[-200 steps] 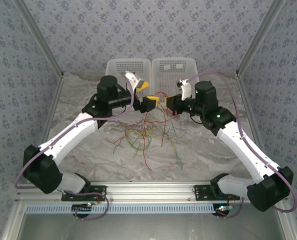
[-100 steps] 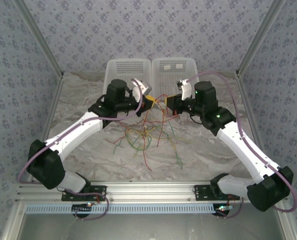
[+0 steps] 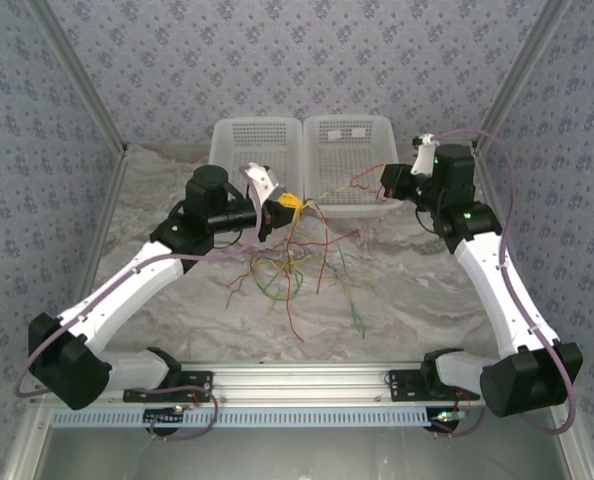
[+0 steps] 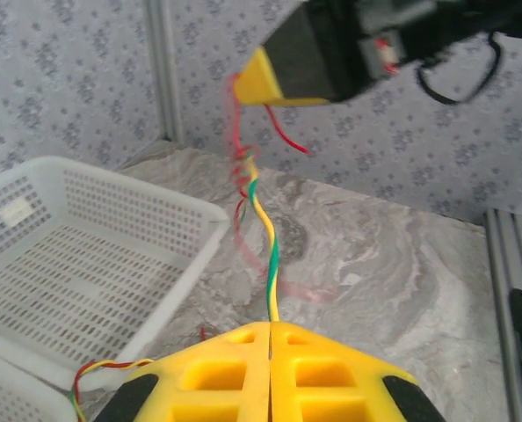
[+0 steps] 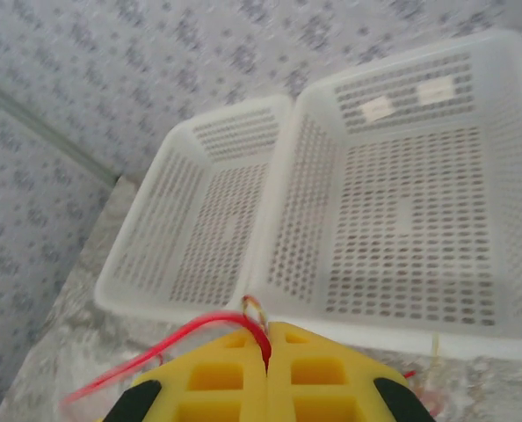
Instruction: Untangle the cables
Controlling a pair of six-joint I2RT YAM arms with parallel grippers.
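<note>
"Where the bench [image 3: 397, 320] runs nearest the arm bases, what lies on it?" asks Mira.

"Marbled surface at first," says Tom. "A little farther in, the cables [image 3: 287, 268] lie in a loose heap of red, green, yellow and orange strands, about midway between the two arms, with a few ends trailing toward the near edge."

"And the left gripper [image 3: 285, 204]?"

"It hangs just beyond the heap, above its far side. Its yellow fingers [image 4: 235, 347] are pressed together with no gap showing, and a twisted green-and-yellow strand [image 4: 272, 264] is pinched at the seam. From above, several other strands run from beneath that gripper into the heap."

"Where does the twisted strand go?"

"Up and away toward the right gripper [image 3: 381, 183], which sits high and off to the right, beside the front corner of the right basket [image 3: 349, 150] as seen from above. From the left wrist, its yellow fingertip shows at the far end of the strand, among blurred red wire."

"Is the right gripper closed?"

"Yes, its fingers [image 5: 300, 347] meet flush. A red strand [image 5: 177, 334] is caught between the tips and arcs off to the left. A small pale loop sits at the same pinch, though I cannot tell which cable it belongs to."

"And farthest back?"

"The left basket [image 3: 257, 140] and the right basket stand side by side, touching, against the patterned wall [image 3: 297, 60]. Both are white and perforated, and two white tags [image 5: 377, 108] lie in the right one."
</note>
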